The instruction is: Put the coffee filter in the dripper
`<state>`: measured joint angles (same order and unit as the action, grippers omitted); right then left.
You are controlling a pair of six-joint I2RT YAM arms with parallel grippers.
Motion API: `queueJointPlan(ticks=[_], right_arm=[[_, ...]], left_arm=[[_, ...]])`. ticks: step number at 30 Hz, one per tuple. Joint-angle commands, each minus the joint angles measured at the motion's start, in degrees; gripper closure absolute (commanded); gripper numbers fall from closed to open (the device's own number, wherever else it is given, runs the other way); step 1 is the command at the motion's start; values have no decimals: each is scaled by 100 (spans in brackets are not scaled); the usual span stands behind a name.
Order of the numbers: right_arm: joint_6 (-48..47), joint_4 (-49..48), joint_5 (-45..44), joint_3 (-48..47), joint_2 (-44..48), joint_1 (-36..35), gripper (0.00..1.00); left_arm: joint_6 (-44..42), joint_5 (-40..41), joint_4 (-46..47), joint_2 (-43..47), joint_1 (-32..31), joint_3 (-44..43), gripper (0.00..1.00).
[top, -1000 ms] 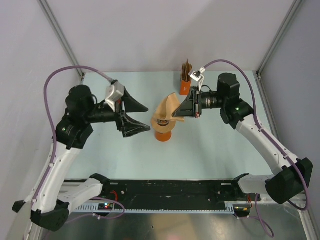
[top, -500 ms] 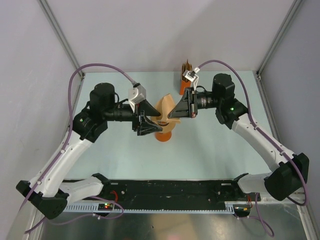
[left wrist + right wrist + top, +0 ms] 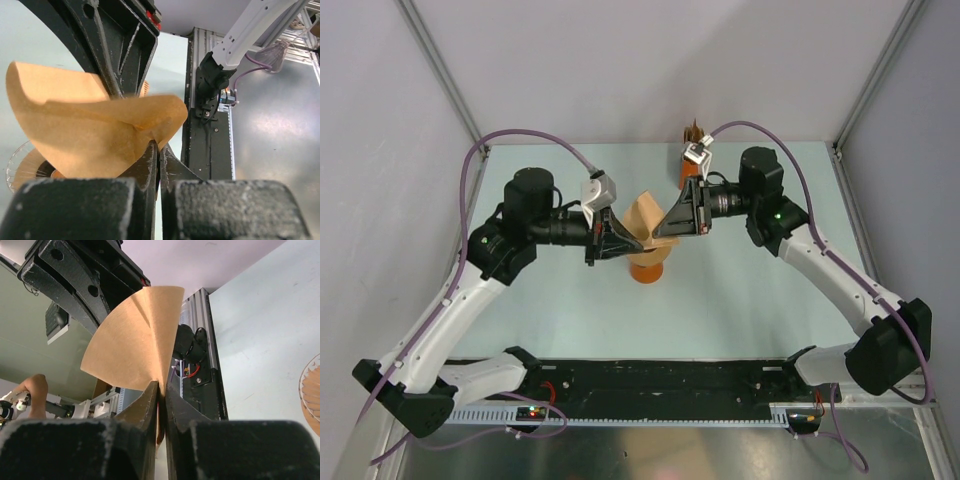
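Note:
The coffee filter [image 3: 642, 217], a light-brown paper fan, hangs in the air between both grippers, just above the dripper [image 3: 650, 254]. My left gripper [image 3: 626, 250] is shut on the filter's lower left edge; in the left wrist view its jaws [image 3: 159, 146] pinch the paper [image 3: 95, 130]. My right gripper [image 3: 658, 235] holds the filter's right corner. In the right wrist view only a thin slit shows between its jaws [image 3: 161, 386], with the paper [image 3: 135, 342] in it. The dripper's clear ribbed rim [image 3: 17, 165] shows low in the left wrist view and at the edge [image 3: 311, 385] of the right wrist view.
The dripper sits on an orange glass beaker [image 3: 646, 271] at the table's middle. A small orange box of brown papers [image 3: 691, 168] stands behind the right gripper. Grey walls and metal posts close in the table on three sides.
My left arm swung in from the left and shut on the filter's edge. The right gripper shifted slightly back and left, and its jaws eased a little.

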<state>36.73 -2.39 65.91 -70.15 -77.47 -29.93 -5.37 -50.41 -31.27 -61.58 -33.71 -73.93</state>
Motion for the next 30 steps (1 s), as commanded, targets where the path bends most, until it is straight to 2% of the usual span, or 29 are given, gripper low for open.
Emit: queueJointPlan(ticks=[1, 6, 11, 13, 16, 20, 24, 30], right_arm=[[79, -270, 71, -27, 10, 93, 86], [120, -245, 67, -19, -49, 233, 83], [81, -272, 184, -28, -14, 391, 43], [-91, -192, 220, -26, 94, 552, 34], [-801, 425, 201, -52, 456, 824, 34], [-2416, 1929, -105, -273, 919, 939, 36], [-3021, 2544, -282, -311, 1053, 771, 36], [-3609, 2963, -1032, -324, 1042, 193, 38]], left_arm=[[309, -382, 25, 71, -56, -61, 100], [485, -607, 32, 57, -51, -130, 100], [773, -556, 63, 53, -35, -167, 100], [875, -482, 93, 64, -7, -159, 100], [1130, -437, 157, 46, 78, -188, 100], [1576, -612, 308, -30, 300, -249, 100], [1763, -661, 497, -20, 350, -189, 100], [2076, -813, 788, -70, 365, -152, 100]])
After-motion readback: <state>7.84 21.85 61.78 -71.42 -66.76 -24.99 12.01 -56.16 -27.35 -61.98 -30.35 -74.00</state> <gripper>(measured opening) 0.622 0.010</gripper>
